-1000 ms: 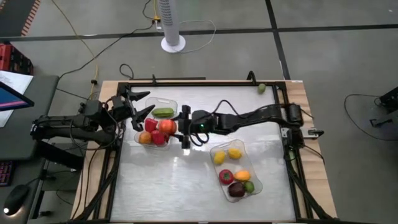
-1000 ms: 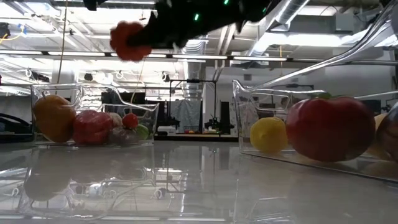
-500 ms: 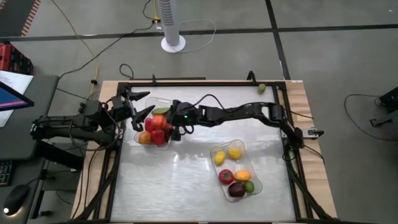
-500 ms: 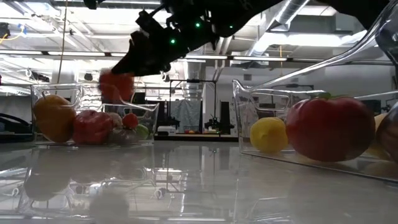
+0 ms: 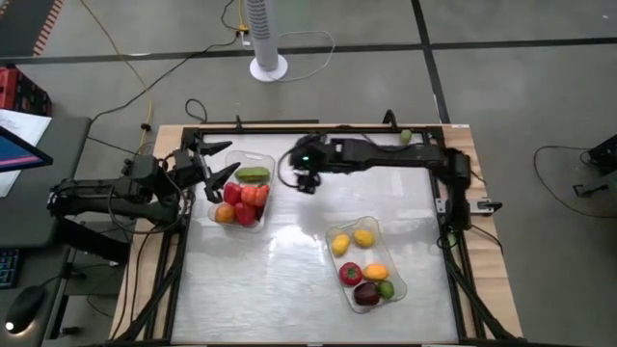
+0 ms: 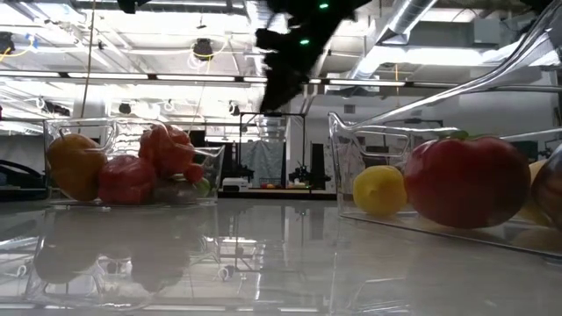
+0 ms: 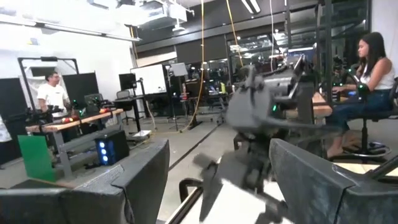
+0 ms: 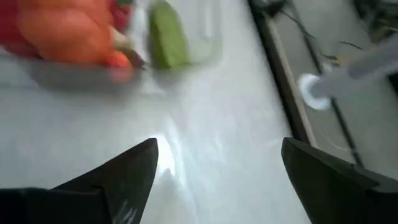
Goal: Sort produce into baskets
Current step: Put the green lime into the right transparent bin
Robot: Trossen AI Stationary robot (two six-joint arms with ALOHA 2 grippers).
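Glossy white worktop point(image 5: 289, 280), two clear baskets on it: left basket point(image 5: 262, 160) packed with reds, an orange piece and a green one, right basket point(image 5: 337, 234) holding mixed produce. Right tool point(image 5: 307, 183) hovers empty, fingers wide, beside the left basket. Left tool point(image 5: 220, 161) waits spread over that basket's edge. One stray green piece point(image 5: 407, 137) sits on the far frame, risking being missed or knocked off.

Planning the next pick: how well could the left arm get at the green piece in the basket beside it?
Probably yes. The left pincer is open high over that basket's edge, with the green piece well below it and uncovered. The right pincer is clear of the basket.
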